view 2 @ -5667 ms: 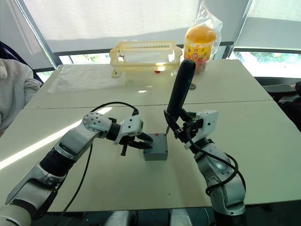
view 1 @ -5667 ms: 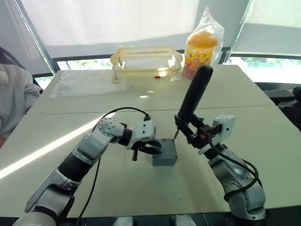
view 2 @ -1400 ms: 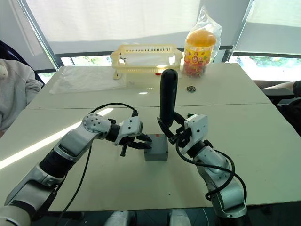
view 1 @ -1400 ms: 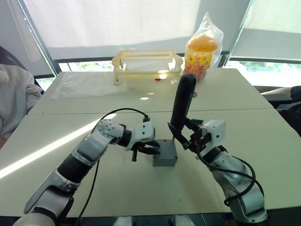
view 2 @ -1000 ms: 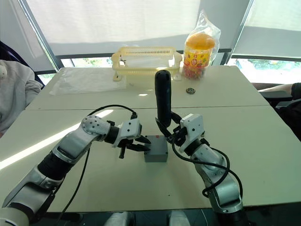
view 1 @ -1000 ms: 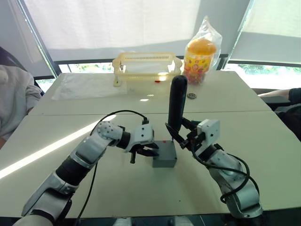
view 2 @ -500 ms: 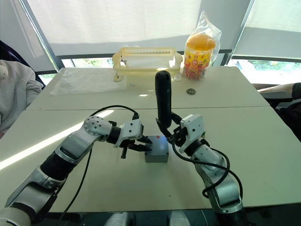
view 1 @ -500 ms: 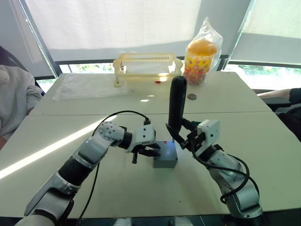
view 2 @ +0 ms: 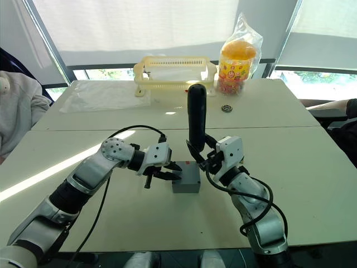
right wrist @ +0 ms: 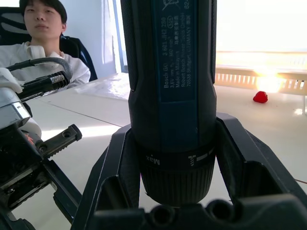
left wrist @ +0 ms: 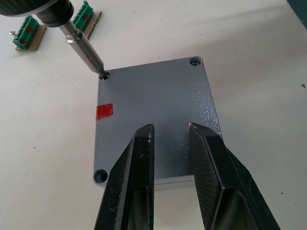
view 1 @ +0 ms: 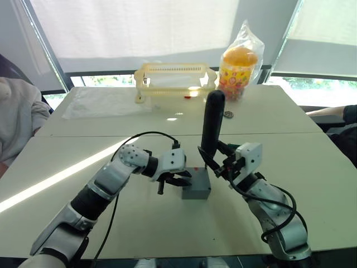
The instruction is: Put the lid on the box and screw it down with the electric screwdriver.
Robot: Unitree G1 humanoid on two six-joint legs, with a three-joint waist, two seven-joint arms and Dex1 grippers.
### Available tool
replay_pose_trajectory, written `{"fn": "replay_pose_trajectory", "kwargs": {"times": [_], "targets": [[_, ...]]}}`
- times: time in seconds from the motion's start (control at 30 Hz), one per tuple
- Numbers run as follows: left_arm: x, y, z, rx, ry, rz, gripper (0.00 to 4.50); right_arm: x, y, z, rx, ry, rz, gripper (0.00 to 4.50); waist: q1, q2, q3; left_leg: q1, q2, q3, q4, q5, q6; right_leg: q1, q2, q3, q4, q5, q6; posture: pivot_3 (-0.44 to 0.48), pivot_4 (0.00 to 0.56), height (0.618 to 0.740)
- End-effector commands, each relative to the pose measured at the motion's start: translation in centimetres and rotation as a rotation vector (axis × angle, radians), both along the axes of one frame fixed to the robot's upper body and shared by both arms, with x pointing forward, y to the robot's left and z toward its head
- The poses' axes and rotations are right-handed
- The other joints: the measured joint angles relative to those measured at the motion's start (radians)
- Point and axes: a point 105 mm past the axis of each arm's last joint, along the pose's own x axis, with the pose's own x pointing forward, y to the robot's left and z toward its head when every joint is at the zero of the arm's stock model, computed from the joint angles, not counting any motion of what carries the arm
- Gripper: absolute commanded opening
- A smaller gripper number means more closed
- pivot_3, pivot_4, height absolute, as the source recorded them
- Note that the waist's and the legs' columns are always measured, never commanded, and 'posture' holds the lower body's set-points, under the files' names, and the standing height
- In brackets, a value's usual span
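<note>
The grey box [view 1: 196,190] sits mid-table with the grey lid [left wrist: 153,110] on top; a red mark [left wrist: 104,111] shows on the lid. My right gripper [view 1: 221,162] is shut on the black electric screwdriver [view 1: 211,124], which stands nearly upright. The screwdriver's metal bit [left wrist: 85,48] rests in the lid's corner screw hole [left wrist: 103,75]. My left gripper [view 1: 182,180] is at the box's left side, with its black fingers [left wrist: 132,187] a little apart over the lid and nothing between them.
A yellow slotted basket [view 1: 174,75] and a bagged candy jar [view 1: 240,60] stand at the table's far edge. A clear plastic sheet [view 1: 103,101] lies far left. Green connector blocks [left wrist: 29,29] lie near the box. A person [right wrist: 43,28] sits to the left.
The screwdriver swung from tilted right to upright, its bit still at the lid's corner. The left gripper stayed by the box. Little moved in the last half second.
</note>
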Motion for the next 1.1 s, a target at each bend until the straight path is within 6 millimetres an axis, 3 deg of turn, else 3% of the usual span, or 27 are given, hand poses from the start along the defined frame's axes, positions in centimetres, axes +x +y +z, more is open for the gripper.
{"fn": "replay_pose_trajectory", "kwargs": {"times": [0.03, 0.17, 0.37, 0.47, 0.57, 0.63, 0.73, 0.83, 0.97, 1.1], "targets": [[-0.2, 0.4, -1.5, 0.067, 0.033, 0.003, 1.13, 0.4, -1.2, -1.7, -0.009, 0.081, -0.059, 1.78, 0.0, 0.0, 0.0, 0.0, 0.0, 0.0, 0.0, 0.0, 0.0, 0.0, 0.0, 0.0, 0.0, 0.0, 0.0, 0.0, 0.15, 0.74], [-0.1, 0.4, -1.7, 0.07, 0.036, 0.001, 1.13, 0.2, -1.4, 0.9, 0.028, 0.013, -0.059, 1.78, 0.0, 0.0, 0.0, 0.0, 0.0, 0.0, 0.0, 0.0, 0.0, 0.0, 0.0, 0.0, 0.0, 0.0, 0.0, 0.0, 0.15, 0.74], [-0.1, 0.5, -2.0, 0.082, 0.041, -0.005, 1.13, -1.5, -1.5, 10.7, 0.185, -0.163, 0.057, 1.78, 0.0, 0.007, 0.007, -0.005, 0.0, -0.001, 0.0, 0.0, 0.0, -0.005, -0.001, 0.001, 0.0, 0.001, -0.001, 0.0, 0.15, 0.74], [0.0, 0.6, -2.0, 0.081, 0.041, -0.006, 1.13, -2.0, -2.3, 14.5, 0.262, -0.172, 0.127, 1.78, -0.001, 0.009, 0.009, -0.006, 0.0, -0.001, 0.0, 0.0, 0.0, -0.007, -0.001, 0.001, 0.0, 0.001, -0.001, 0.0, 0.15, 0.74], [0.2, 0.5, -1.8, 0.067, 0.039, -0.002, 1.13, -2.0, -3.5, 16.6, 0.332, -0.14, 0.151, 1.78, 0.001, 0.009, 0.009, -0.006, 0.0, -0.001, -0.003, 0.0, 0.0, -0.007, -0.001, -0.002, -0.001, 0.001, -0.001, 0.0, 0.15, 0.74], [0.3, 0.3, -1.3, 0.026, 0.047, 0.01, 1.13, -1.0, -5.7, 17.3, 0.393, -0.092, 0.084, 1.78, 0.0, 0.009, 0.009, -0.007, 0.001, -0.001, -0.004, 0.0, 0.0, -0.007, -0.001, -0.003, -0.001, 0.001, -0.001, 0.0, 0.15, 0.74], [0.6, -0.5, 1.0, -0.101, 0.08, 0.033, 1.13, 0.0, -9.1, 17.2, 0.402, 0.043, 0.005, 1.78, 0.001, 0.011, 0.012, -0.008, 0.001, -0.001, -0.002, 0.0, 0.0, -0.007, -0.001, -0.002, -0.001, 0.001, -0.001, 0.0, 0.15, 0.74], [0.7, -1.1, 4.2, -0.215, 0.094, 0.029, 1.13, 0.2, -11.8, 15.0, 0.25, 0.272, -0.078, 1.78, 0.002, 0.015, 0.019, -0.018, -0.001, 0.001, 0.002, 0.0, 0.001, -0.015, -0.003, -0.001, -0.001, 0.002, -0.002, 0.0, 0.15, 0.74], [-0.5, -1.4, 7.4, -0.252, 0.052, -0.048, 1.13, -0.9, -16.8, 9.5, 0.138, 0.676, -0.224, 1.78, 0.0, 0.013, 0.022, -0.023, -0.003, 0.001, 0.0, 0.0, 0.001, -0.021, -0.002, -0.002, -0.001, 0.005, 0.004, 0.0, 0.15, 0.74], [-1.9, -1.2, 7.6, -0.202, 0.006, -0.12, 1.13, -3.1, -19.5, 5.4, 0.154, 0.986, -0.267, 1.78, -0.005, 0.018, 0.023, -0.023, -0.003, 0.002, -0.001, -0.005, 0.009, -0.022, 0.0, -0.002, -0.001, 0.003, 0.007, 0.0, 0.15, 0.74]]}}
